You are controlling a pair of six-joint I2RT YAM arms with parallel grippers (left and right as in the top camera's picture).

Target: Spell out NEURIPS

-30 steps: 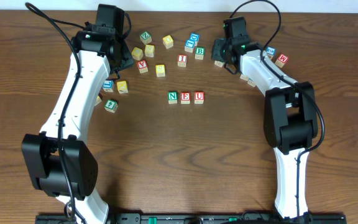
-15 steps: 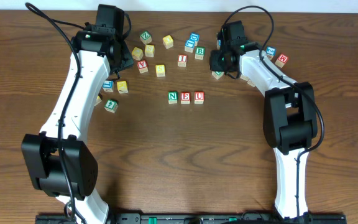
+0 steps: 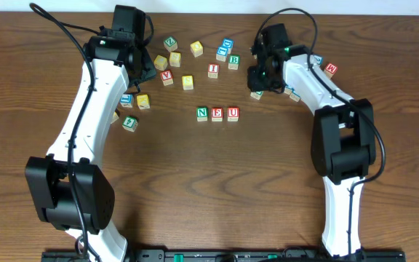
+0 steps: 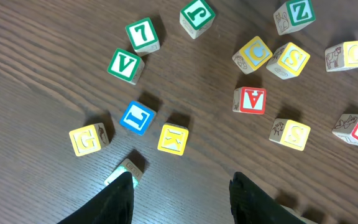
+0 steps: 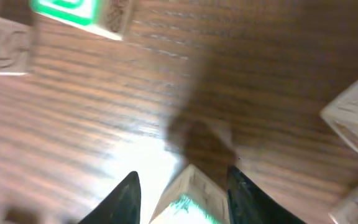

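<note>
Clamping a block (image 5: 190, 198): right claw (image 5: 182, 178)

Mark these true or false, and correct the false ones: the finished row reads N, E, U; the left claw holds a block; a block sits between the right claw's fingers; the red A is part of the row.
1. The finished row reads N, E, U. True: the N block, E block and U block stand side by side.
2. The left claw holds a block. False: it is open, with nothing between its fingers.
3. A block sits between the right claw's fingers. True: a green-marked block is there, though its letter is too blurred to read.
4. The red A is part of the row. False: the red A block lies loose among the scattered blocks.
</note>
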